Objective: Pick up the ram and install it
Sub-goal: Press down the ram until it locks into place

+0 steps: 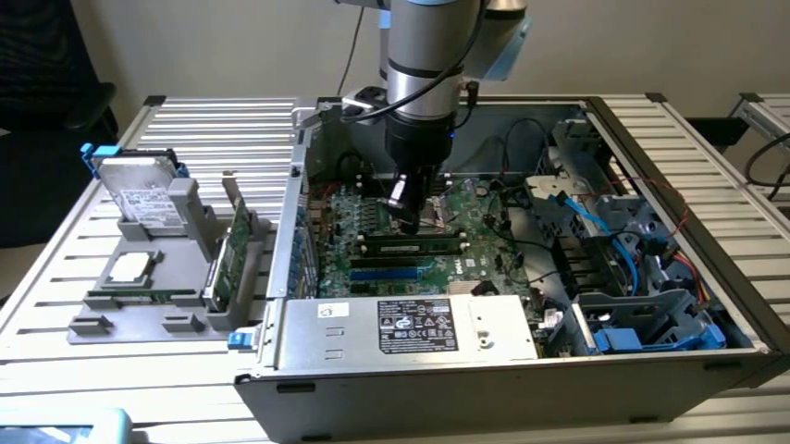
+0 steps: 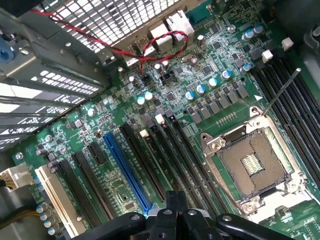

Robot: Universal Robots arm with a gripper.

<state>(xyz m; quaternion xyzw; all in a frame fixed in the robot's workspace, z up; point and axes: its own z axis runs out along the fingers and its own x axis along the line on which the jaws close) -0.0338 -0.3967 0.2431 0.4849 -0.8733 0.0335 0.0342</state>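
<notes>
A long thin green ram stick (image 1: pixel 142 296) lies flat on the grey holder (image 1: pixel 92 328) at the exterior view's left, outside the computer case. A second green stick with black chips (image 1: pixel 408 247) sits in a black slot on the motherboard (image 1: pixel 370 217). My gripper (image 1: pixel 405 217) hangs inside the open case, just above the motherboard and a little behind that seated stick. Its dark fingertips are shut with nothing between them (image 2: pixel 172 199). Below them in the wrist view lie long black slots (image 2: pixel 165 150), a blue slot (image 2: pixel 125 170) and the empty processor socket (image 2: pixel 252 162).
On the grey holder also stand a hard drive (image 1: pixel 142 190), a square silver processor (image 1: pixel 129 268) and an upright green expansion card (image 1: pixel 228 259). The case holds a power supply (image 1: pixel 408 326) at the front, blue cables and drive cages (image 1: pixel 642 319) at the exterior view's right, and red wires (image 2: pixel 160 45).
</notes>
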